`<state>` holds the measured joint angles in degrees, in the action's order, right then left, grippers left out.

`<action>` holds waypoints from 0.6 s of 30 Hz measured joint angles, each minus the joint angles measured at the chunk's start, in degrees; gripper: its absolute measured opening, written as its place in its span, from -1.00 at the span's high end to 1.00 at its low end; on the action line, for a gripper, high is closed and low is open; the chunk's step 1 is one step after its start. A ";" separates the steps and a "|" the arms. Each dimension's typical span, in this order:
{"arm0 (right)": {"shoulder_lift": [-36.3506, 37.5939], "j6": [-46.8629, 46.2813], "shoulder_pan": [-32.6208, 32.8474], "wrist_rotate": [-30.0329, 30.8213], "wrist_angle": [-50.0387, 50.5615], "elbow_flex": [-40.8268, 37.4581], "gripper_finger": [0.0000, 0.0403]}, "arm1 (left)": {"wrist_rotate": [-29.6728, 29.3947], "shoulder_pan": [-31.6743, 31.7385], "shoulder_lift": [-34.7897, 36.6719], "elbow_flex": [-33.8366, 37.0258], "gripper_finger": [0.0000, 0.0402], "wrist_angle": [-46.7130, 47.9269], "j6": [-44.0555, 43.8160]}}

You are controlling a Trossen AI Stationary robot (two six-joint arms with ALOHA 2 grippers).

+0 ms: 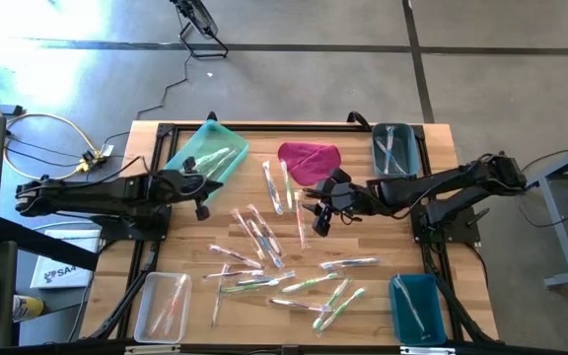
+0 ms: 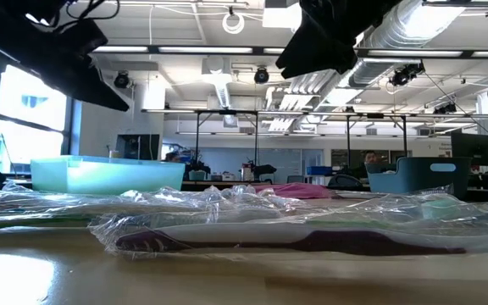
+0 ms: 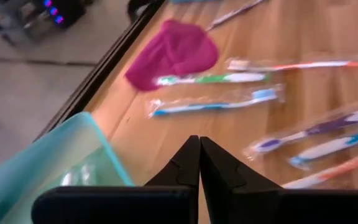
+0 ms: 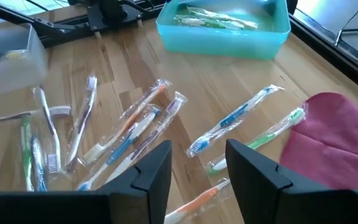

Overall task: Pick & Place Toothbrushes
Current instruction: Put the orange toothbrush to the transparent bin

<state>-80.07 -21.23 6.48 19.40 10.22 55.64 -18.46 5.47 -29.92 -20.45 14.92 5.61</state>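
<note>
Each of the four corner bins [image 1: 208, 153] already holds one or more toothbrushes [image 1: 264, 258], but most lie loose mid-frame on the tabletop [image 1: 383, 232]. The left claw [image 3: 199, 163] is pinched shut and empty beside the upper-left bin, while the right claw [image 4: 199, 163] gapes, empty, above the scatter.

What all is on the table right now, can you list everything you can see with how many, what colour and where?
Loose toothbrushes: roughly twenty, wrapped, with pink, green, blue, orange or white handles, scattered over the table's middle.
Light green bin: one, far left, holding toothbrushes.
Grey bin: one, far right, toothbrushes inside.
Clear bin: one, near left, toothbrushes inside.
Blue bin: one, near right, a single toothbrush inside.
Cloth: one, magenta, far middle.
Table: one, wooden.
Left gripper: shut and empty, beside the light green bin.
Right gripper: open and empty, over the loose toothbrushes near the cloth.
</note>
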 joint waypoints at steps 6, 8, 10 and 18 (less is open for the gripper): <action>0.00 0.02 0.17 -0.04 -0.02 0.00 0.29 | 8.01 0.11 6.32 4.05 0.97 -3.21 0.51; 0.00 0.02 0.17 -0.04 -0.02 0.00 0.29 | 10.17 0.10 7.91 4.90 0.97 -3.53 1.31; 0.00 0.02 0.17 -0.06 -0.02 -0.02 0.29 | 13.12 0.11 9.21 5.75 0.97 -4.82 2.34; -0.04 0.03 0.04 -0.05 -1.65 -0.07 0.29 | 23.89 0.11 11.53 8.10 0.97 -7.52 7.66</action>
<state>-80.12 -21.21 6.53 19.35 8.57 55.57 5.43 5.58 -18.38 -12.35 7.39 13.28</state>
